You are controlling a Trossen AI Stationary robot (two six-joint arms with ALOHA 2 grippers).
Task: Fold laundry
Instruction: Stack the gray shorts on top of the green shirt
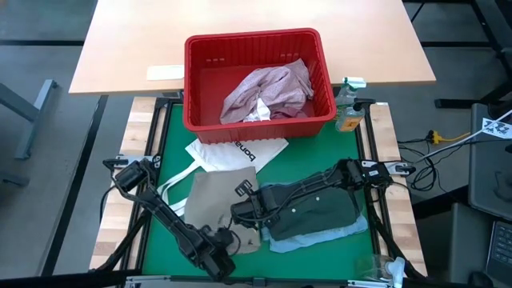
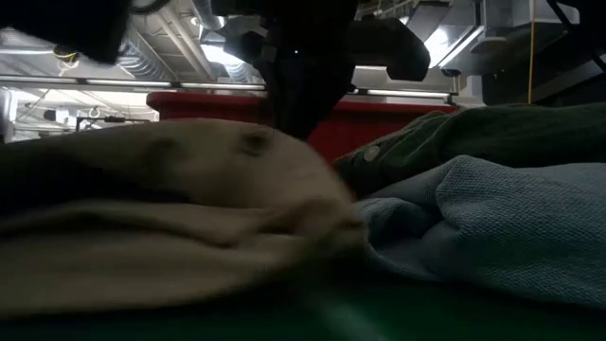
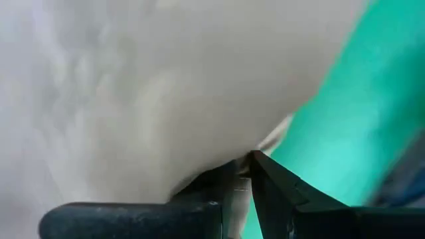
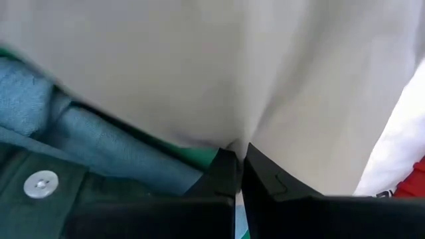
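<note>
A beige-khaki garment [image 1: 214,202] lies on the green mat, humped in the low view [image 2: 170,208]. To its right a dark grey-green garment [image 1: 316,210] rests on a light blue one [image 1: 320,237]. My left gripper [image 1: 232,238] is at the beige garment's near edge, shut on it [image 3: 244,166]. My right gripper [image 1: 242,210] is at the same garment's right edge, also shut on it [image 4: 234,154]. A mottled pink garment [image 1: 268,88] and a small white piece [image 1: 258,110] lie in the red basket. My left gripper pinches the beige garment's near edge [image 3: 255,147] between its two fingers, coming steeply from above. One layer or several, I cannot tell. The cloth bulges just beyond the fingers, and the rest lies on the mat. My right gripper pinches the beige garment at its right edge [image 4: 232,136] between its shut fingers, pointing steeply down. The number of layers does not show. The cloth spreads away from the fingers, beside the light blue and grey-green garments.
The red slotted basket [image 1: 196,80] stands at the mat's far edge. A white tote bag [image 1: 232,152] with black lettering lies between basket and beige garment. A bottle [image 1: 348,112] stands at the basket's right. Wooden strips [image 1: 120,200] border the mat.
</note>
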